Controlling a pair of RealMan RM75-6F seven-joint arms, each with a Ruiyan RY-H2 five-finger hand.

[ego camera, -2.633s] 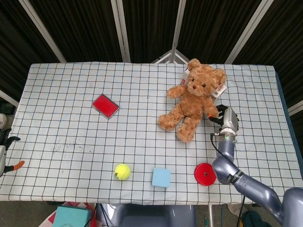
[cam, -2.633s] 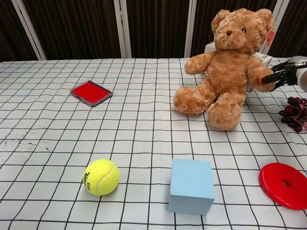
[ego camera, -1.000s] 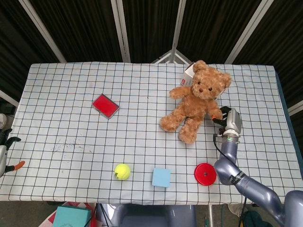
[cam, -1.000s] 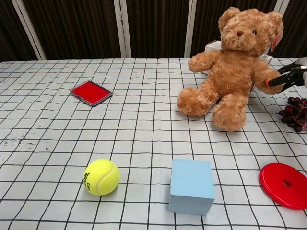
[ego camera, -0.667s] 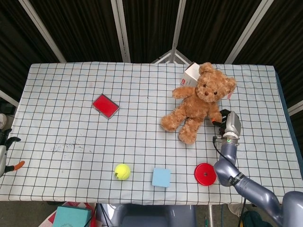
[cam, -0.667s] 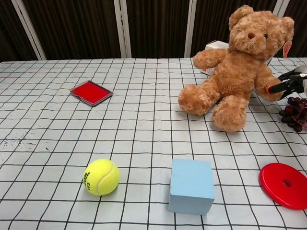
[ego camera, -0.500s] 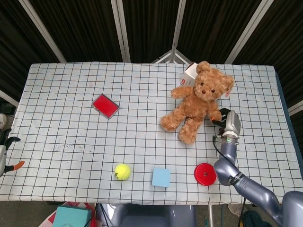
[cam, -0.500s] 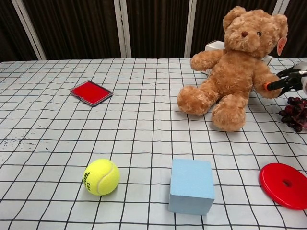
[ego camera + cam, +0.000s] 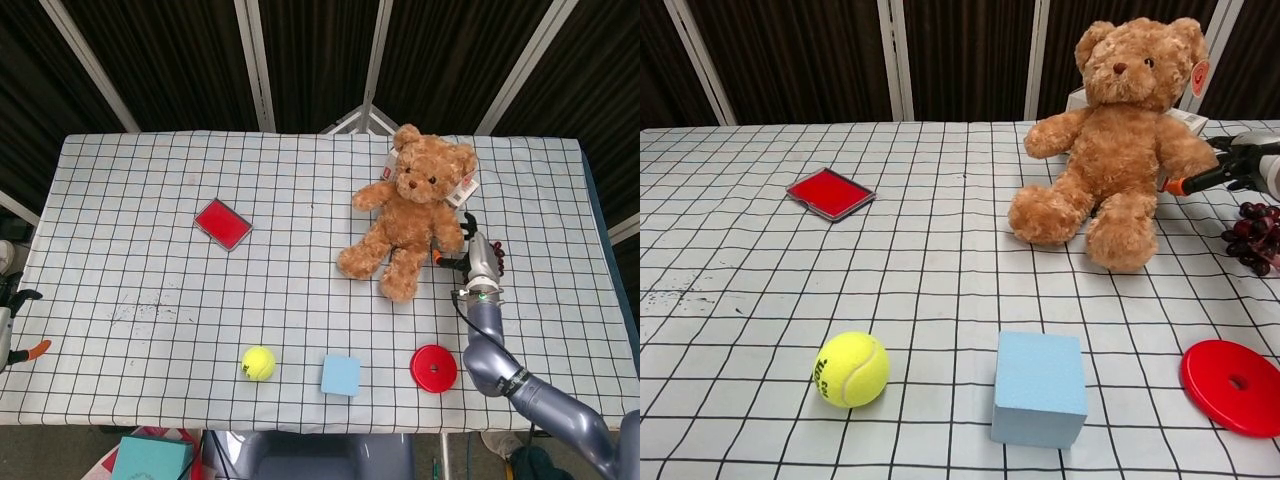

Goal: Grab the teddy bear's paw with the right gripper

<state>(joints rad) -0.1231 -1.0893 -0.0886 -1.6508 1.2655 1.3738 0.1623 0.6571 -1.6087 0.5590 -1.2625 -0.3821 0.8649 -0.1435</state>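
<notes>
The brown teddy bear sits upright at the back right of the table. Its paw on my right side sticks out toward my right hand. That hand lies just beside the paw with its fingers spread. One orange-tipped finger reaches under the paw, and the dark fingers above it stand off the fur. I see no grip on the paw. My left hand shows at the far left table edge, fingers apart and holding nothing.
A flat red case lies at mid-left. A tennis ball, a light blue cube and a red disc line the front edge. Dark grapes lie beside my right hand. A white box stands behind the bear.
The bear, pulled and tilted to the right a moment ago, has swung back left and sits upright. My right hand's fingers have spread and its orange-tipped finger now lies below the paw.
</notes>
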